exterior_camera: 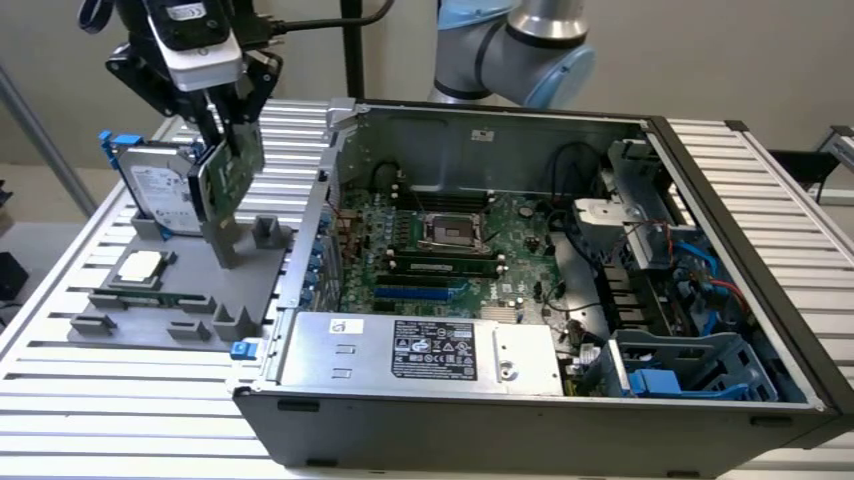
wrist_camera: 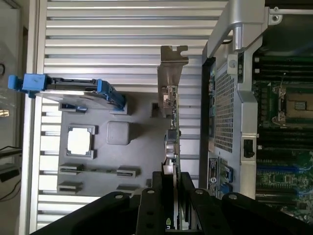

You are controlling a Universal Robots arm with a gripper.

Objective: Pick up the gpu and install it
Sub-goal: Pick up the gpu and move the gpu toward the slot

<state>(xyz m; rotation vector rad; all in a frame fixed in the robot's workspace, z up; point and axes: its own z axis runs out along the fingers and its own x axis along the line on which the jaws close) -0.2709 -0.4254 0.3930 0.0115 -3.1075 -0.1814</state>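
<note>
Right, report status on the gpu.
Gripper shut on gpu. Held on edge over gray holder, outside case. Hard drive close beside it.

light: bright, even | glare: pale slatted table (wrist_camera: 122, 29) washed out | shadows: soft, deepest inside case (exterior_camera: 481, 130)

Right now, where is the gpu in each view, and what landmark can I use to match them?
Exterior view: gpu upright in the gripper, at the exterior view's left, between hard drive and case.
Wrist view: gpu seen edge-on, running out from the gripper, between grey holder and case wall.
Shared landmark: the blue-framed hard drive beside the gpu.
</note>
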